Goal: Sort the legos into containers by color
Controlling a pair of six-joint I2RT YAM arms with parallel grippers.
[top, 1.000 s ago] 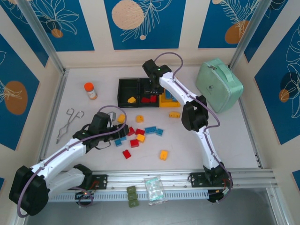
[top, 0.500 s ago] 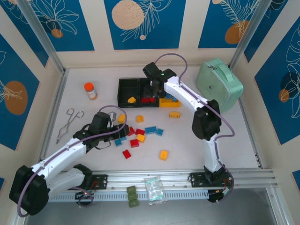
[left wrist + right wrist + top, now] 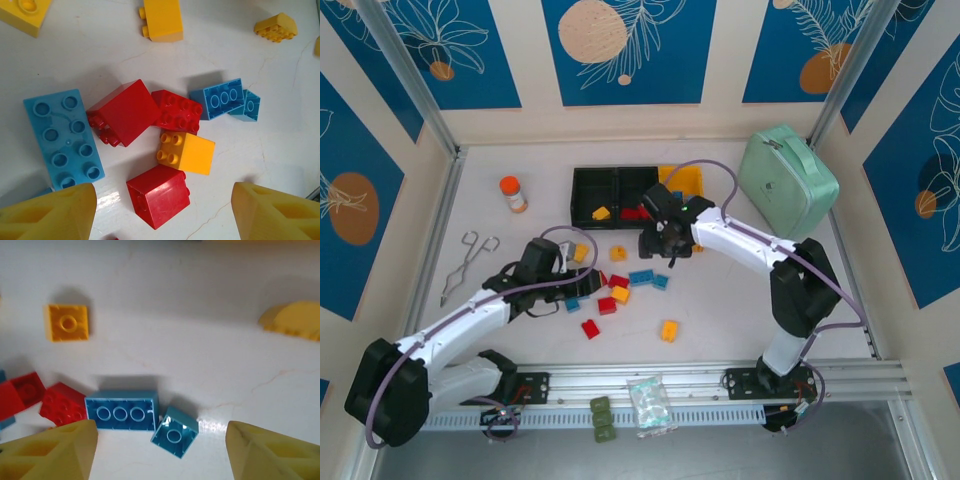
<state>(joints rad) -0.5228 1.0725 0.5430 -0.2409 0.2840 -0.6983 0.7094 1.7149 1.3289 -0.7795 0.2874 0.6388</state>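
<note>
the right tool point(image 3: 159, 450) hangs spread and empty over two blue legos point(image 3: 121, 411) on the desk point(image 3: 200, 340), short of the bins point(image 3: 582, 180). the left tool point(image 3: 162, 220), also spread and empty, hovers over the pile point(image 3: 177, 117). best to centre on the small blue brick point(image 3: 174, 432) alone, clear of the longer blue one, before closing.

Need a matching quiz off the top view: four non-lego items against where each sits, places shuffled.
Items:
1. orange-capped bottle
2. mint-green case
3. metal tongs
4. olive-green blocks

Places:
A. near edge, just left of the clear bag
B. far right, to the right of the containers
C. far side, to the left of the containers
D. left side, closer to the near edge than the bottle

Pairs: 1-C, 2-B, 3-D, 4-A
</note>
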